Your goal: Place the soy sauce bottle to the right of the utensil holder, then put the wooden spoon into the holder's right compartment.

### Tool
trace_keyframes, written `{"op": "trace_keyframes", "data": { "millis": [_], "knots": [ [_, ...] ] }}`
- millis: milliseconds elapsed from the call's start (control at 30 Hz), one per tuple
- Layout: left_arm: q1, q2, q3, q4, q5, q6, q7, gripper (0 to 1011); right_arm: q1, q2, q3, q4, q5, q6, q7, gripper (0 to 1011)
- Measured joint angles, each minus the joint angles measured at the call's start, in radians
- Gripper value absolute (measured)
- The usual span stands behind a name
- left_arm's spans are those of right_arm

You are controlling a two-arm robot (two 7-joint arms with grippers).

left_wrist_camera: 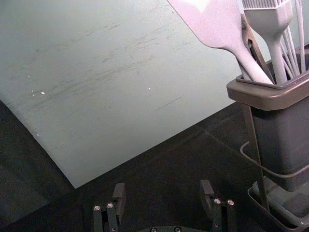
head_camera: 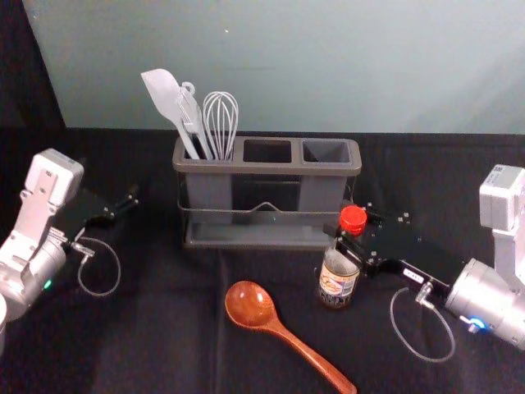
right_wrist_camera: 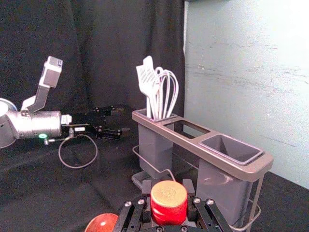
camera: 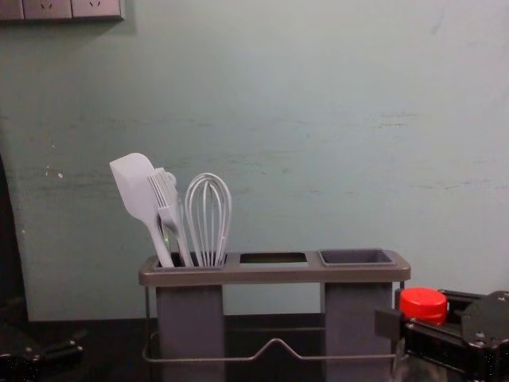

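Right claw (head_camera: 348, 232), 4 o'clock in head view, closed on bottle (head_camera: 337, 283): red cap, pale label, dark base. Neck between fingers, body toward claw's 7 o'clock. Spoon (head_camera: 250, 304) at holder's (head_camera: 262, 167) 6 o'clock. Left claw (head_camera: 125, 205) idle at 9, wide apart, empty.

Right gripper (head_camera: 344, 222), matte black, silver screws (right_wrist_camera: 210, 201), printed white label (head_camera: 413, 276) behind the claw, grey looped cable (head_camera: 394, 316) beside it, silver cylindrical wrist (head_camera: 484, 300) with blue light (head_camera: 474, 322) farther back, left gripper (head_camera: 125, 207), black, green light (head_camera: 47, 284) behind the claw, boxy white housing (head_camera: 59, 171) above.
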Motion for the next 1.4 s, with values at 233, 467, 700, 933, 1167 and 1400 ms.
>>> {"op": "trace_keyframes", "data": {
  "millis": [233,467,700,933,1167,1400],
  "knots": [
    [0.0,0.0,0.0,0.0,0.0,0.0,0.0,1005,-0.02,0.013,0.015,-0.03,-0.003,0.004,-0.007,390],
    [0.0,0.0,0.0,0.0,0.0,0.0,0.0,1005,-0.061,0.044,0.06,-0.085,0.028,0.04,-0.024,390],
    [0.0,0.0,0.0,0.0,0.0,0.0,0.0,1005,-0.125,0.089,0.129,-0.144,0.067,0.073,-0.051,390],
    [0.0,0.0,0.0,0.0,0.0,0.0,0.0,1005,-0.169,0.108,0.196,-0.148,0.089,0.051,-0.069,390],
    [0.0,0.0,0.0,0.0,0.0,0.0,0.0,1005,-0.138,0.097,0.209,-0.104,0.074,0.048,-0.074,390],
    [0.0,0.0,0.0,0.0,0.0,0.0,0.0,1005,-0.047,0.053,0.177,-0.019,0.035,0.045,-0.076,390]
  ]
}}
